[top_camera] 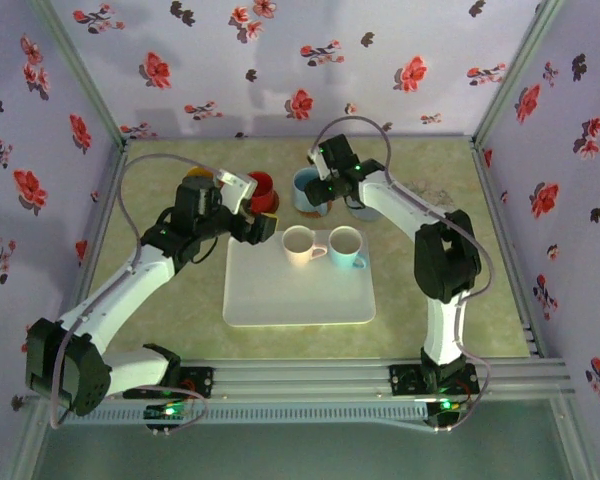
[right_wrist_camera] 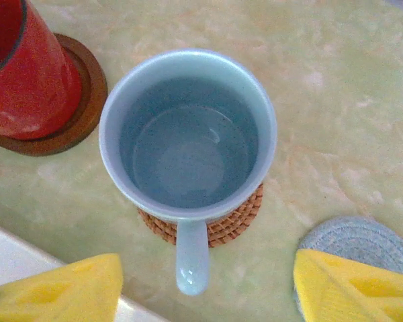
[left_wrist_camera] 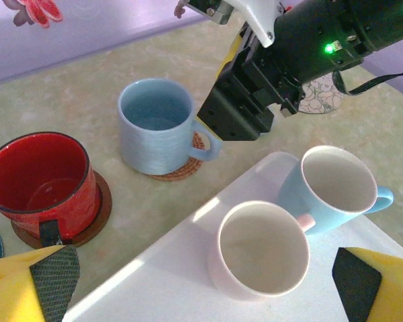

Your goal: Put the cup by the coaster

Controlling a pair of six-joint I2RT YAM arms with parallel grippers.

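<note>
A grey-blue cup (right_wrist_camera: 188, 134) stands upright on a woven coaster (right_wrist_camera: 238, 218), its handle (right_wrist_camera: 191, 258) pointing toward my right gripper (right_wrist_camera: 201, 287). That gripper is open, its yellow fingers (right_wrist_camera: 60, 292) apart on either side of the handle and not touching it. From above, the same cup (top_camera: 307, 190) sits at the back centre with the right gripper (top_camera: 323, 188) over it. My left gripper (left_wrist_camera: 205, 282) is open above a pale pink cup (left_wrist_camera: 262, 248) on the white tray (left_wrist_camera: 154, 282), holding nothing.
A red cup (left_wrist_camera: 43, 178) stands on a dark brown coaster (left_wrist_camera: 101, 208) left of the grey-blue cup. A light blue cup (left_wrist_camera: 336, 184) shares the tray with the pink one. A grey woven coaster (right_wrist_camera: 363, 235) lies bare to the right. Flowered walls enclose the table.
</note>
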